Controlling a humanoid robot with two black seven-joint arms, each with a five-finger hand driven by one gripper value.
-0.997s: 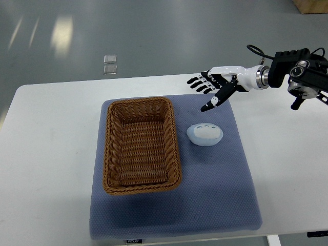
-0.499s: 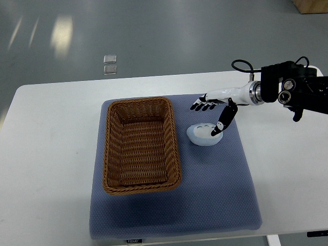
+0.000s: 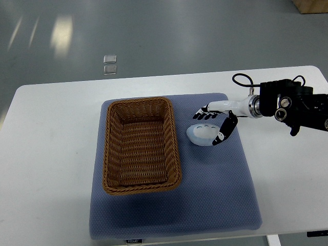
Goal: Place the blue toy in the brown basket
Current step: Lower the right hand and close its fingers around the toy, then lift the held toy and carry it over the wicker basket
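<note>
The mat's (image 3: 215, 205) tiny label is too small to read; the open right hand (image 3: 215, 123) straddles the round pale-blue toy (image 3: 202, 135).

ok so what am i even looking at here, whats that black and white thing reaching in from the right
That is a humanoid robot's right arm, ending in a fingered right hand. The single camera looks steeply down with the arm reaching in from the right. A white table carries a blue-grey mat. On the mat sit an empty brown wicker basket and, to its right, a pale blue egg-shaped toy. The hand is spread around the toy, fingers at its far edge and thumb at its right side, but the toy still lies on the mat, not lifted. The left arm is out of view.
</note>
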